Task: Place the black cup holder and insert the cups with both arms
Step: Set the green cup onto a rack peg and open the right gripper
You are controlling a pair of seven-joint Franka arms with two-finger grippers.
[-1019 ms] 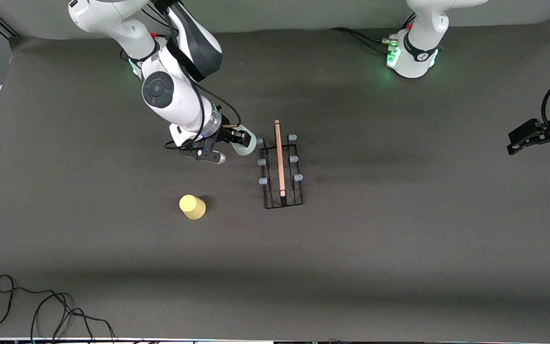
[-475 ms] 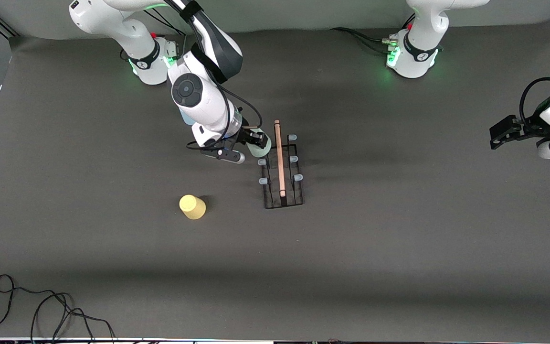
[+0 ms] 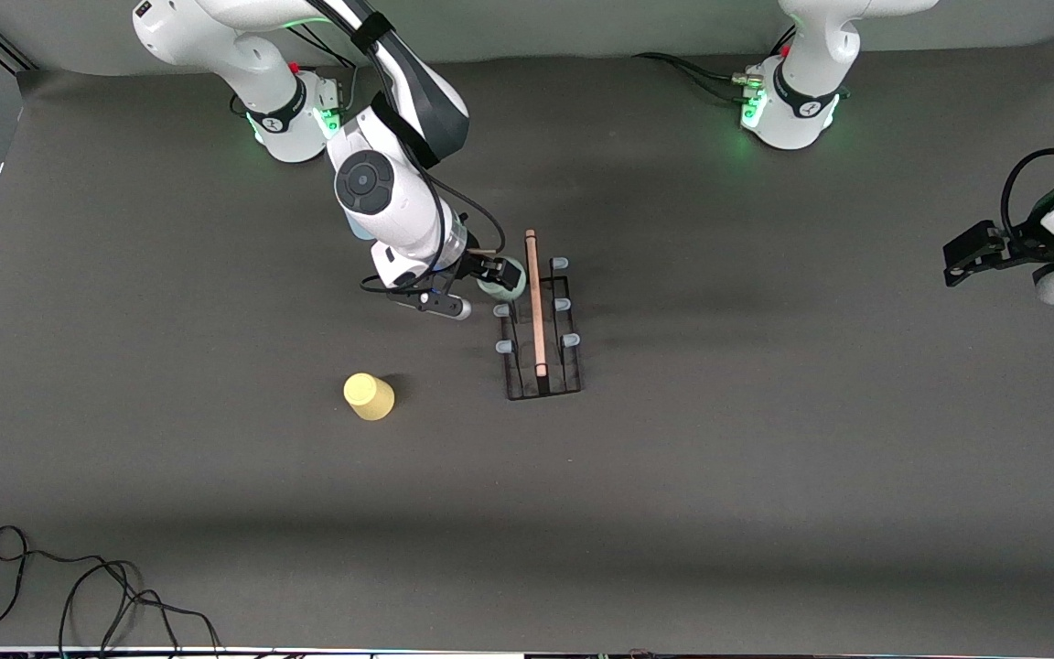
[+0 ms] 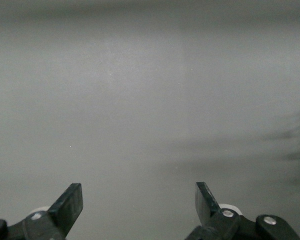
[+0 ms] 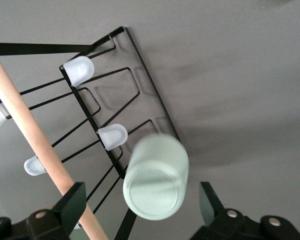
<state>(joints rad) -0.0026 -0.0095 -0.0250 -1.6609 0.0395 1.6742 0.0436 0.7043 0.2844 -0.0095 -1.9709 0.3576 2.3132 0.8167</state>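
Observation:
The black cup holder stands mid-table with its wooden rod on top. A pale green cup hangs mouth-down on the prong farthest from the front camera, on the right arm's side. My right gripper is open around it; in the right wrist view the cup sits between the spread fingers with a gap on each side, beside the rack wires. A yellow cup stands upside down nearer the camera. A pale blue cup peeks from under the right arm. My left gripper waits open and empty.
Both arm bases glow green along the edge farthest from the front camera. A black cable lies coiled near the camera at the right arm's end of the table. Dark mat covers the table.
The right arm carried the green cup sideways onto the rack's prong, and its fingers have spread apart. The left arm shifted slightly at its end of the table.

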